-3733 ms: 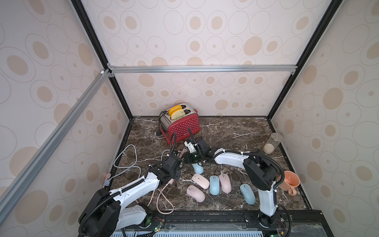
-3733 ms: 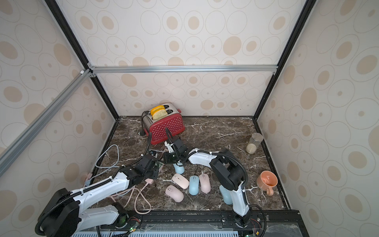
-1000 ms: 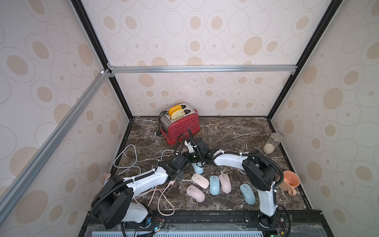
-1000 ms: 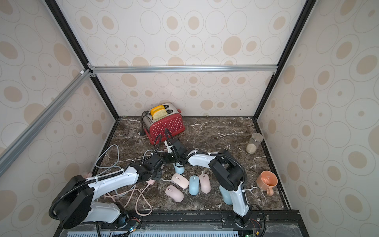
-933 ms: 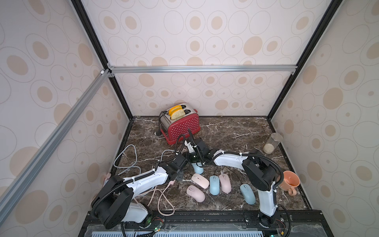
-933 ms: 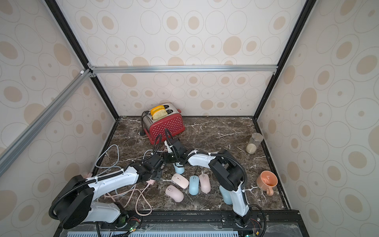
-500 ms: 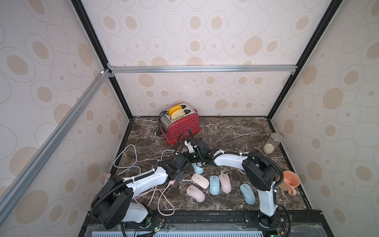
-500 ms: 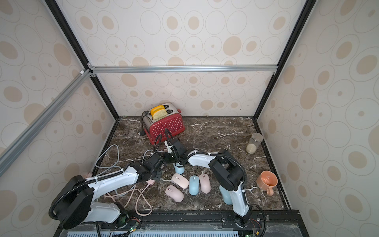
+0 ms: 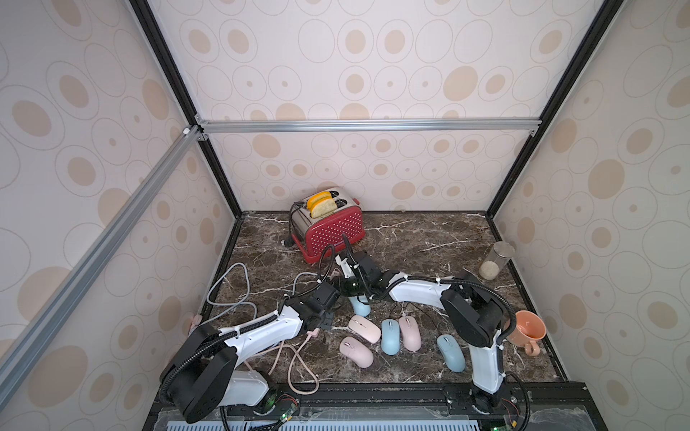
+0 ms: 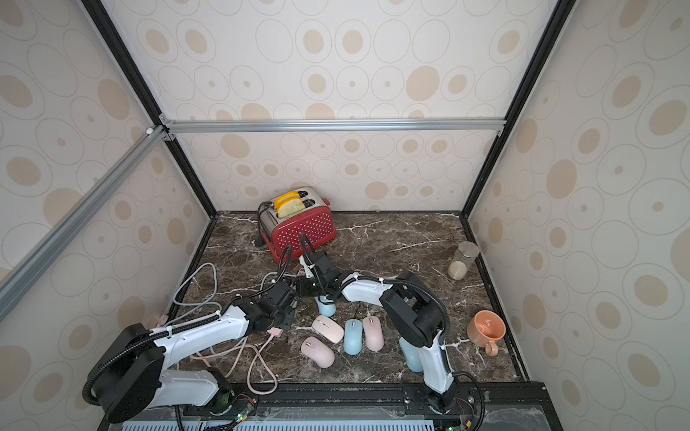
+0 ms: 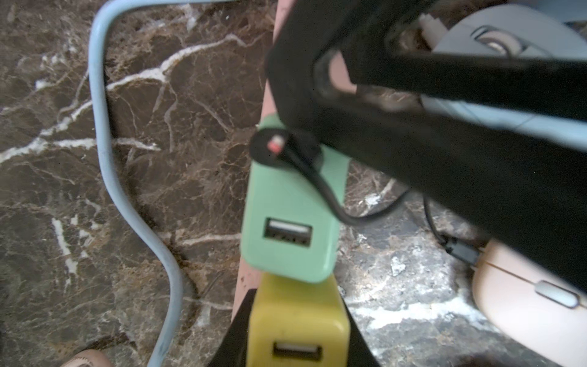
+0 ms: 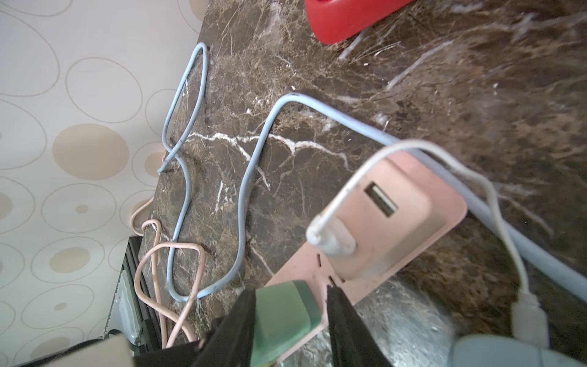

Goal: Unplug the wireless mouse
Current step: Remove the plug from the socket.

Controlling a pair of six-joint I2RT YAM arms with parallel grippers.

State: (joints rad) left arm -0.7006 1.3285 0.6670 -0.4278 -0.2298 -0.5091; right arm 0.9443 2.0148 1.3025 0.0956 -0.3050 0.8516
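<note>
Red toaster [image 9: 328, 233] with white dots, upper centre — brown marble table [image 9: 429, 239] (white-veined); mint-green charger [image 11: 279, 197], yellow charger [image 11: 298, 317] below.

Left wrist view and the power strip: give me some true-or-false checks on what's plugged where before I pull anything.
1. A black cable is plugged into the green charger. True.
2. The yellow charger has a cable in its USB port. False: the port is empty.
3. The right gripper has a finger on either side of the green charger. True.
4. The pink charger carries a black cable. False: a white cable is plugged into it.
5. The toaster is empty. False: toast sticks out of its slots.
</note>
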